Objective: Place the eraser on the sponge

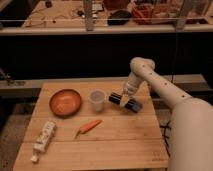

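The eraser, a small black block, shows at my gripper's fingertips, just right of the clear cup. The sponge, a dark block with a bluish tinge, lies right beside it, slightly nearer and to the right. My gripper reaches down from the white arm at the right. It is well above the table, in line with the spot where the two blocks seem to meet. Whether it grips the eraser cannot be made out.
A clear cup stands at the table's middle back, with an orange bowl to its left. A carrot lies in the middle and a white tube near the front left. Dark shelving stands behind the table.
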### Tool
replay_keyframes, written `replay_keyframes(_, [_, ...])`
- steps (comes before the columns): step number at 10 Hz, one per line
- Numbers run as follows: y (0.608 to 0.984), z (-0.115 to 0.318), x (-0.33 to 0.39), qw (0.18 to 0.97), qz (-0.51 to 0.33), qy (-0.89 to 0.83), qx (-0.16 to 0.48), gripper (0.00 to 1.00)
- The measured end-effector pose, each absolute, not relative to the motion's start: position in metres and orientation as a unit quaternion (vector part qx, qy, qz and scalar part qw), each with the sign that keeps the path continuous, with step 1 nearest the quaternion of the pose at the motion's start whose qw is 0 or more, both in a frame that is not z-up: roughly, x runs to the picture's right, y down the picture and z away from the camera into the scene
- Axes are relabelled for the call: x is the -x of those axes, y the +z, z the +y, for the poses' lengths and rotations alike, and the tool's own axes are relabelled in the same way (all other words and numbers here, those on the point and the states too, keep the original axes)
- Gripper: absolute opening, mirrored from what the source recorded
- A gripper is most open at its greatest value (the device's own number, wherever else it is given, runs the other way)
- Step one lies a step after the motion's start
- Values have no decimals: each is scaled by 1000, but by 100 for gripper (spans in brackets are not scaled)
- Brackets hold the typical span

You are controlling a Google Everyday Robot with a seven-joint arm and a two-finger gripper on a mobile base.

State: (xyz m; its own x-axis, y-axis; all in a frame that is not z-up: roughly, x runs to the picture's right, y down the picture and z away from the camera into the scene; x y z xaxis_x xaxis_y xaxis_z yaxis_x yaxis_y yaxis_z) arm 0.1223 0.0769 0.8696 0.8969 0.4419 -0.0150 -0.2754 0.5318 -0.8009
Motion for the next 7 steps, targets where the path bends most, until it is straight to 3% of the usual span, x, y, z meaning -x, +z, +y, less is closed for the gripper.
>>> replay_keyframes(7, [871, 75, -121, 869, -95, 213, 437, 2])
